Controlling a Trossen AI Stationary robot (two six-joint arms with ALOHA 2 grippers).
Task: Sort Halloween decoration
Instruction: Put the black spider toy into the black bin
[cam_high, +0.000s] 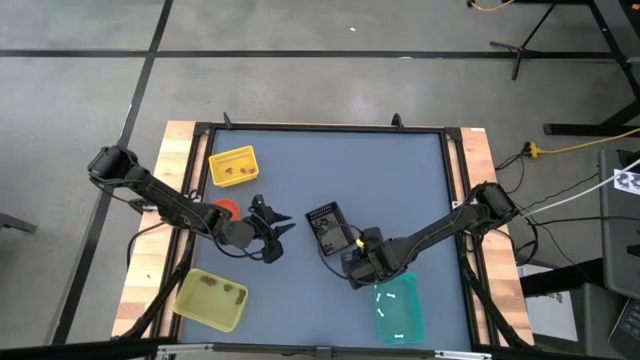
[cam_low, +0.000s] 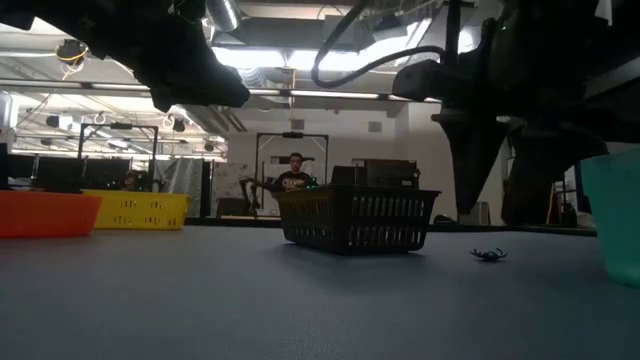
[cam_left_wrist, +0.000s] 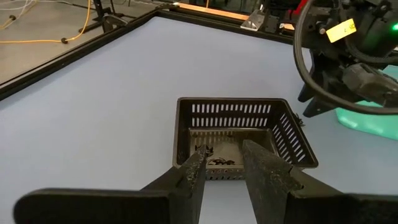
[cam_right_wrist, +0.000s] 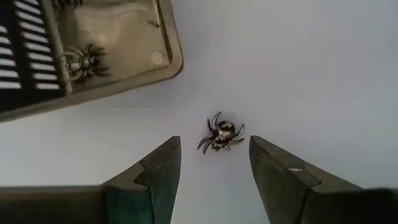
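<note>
Mostly sorted already: trinkets lie in the yellow-green tray (cam_high: 211, 297), yellow basket (cam_high: 232, 167) and black basket (cam_high: 326, 228). The right gripper (cam_right_wrist: 212, 167), jaws apart and empty, hangs over a dark spider (cam_right_wrist: 221, 133) just ahead of its fingertips. The left gripper (cam_left_wrist: 222, 167), part-open and empty, waits facing the black basket.

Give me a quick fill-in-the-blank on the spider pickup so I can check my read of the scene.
1. The small spider lies on the bare table, ____ the black basket.
2. The right gripper has its fingers ____, one on each side of the spider.
3. The container next to the right gripper is the ____ one.
4. The left gripper points at the black ____.

Missing words: outside; open; teal; basket
</note>
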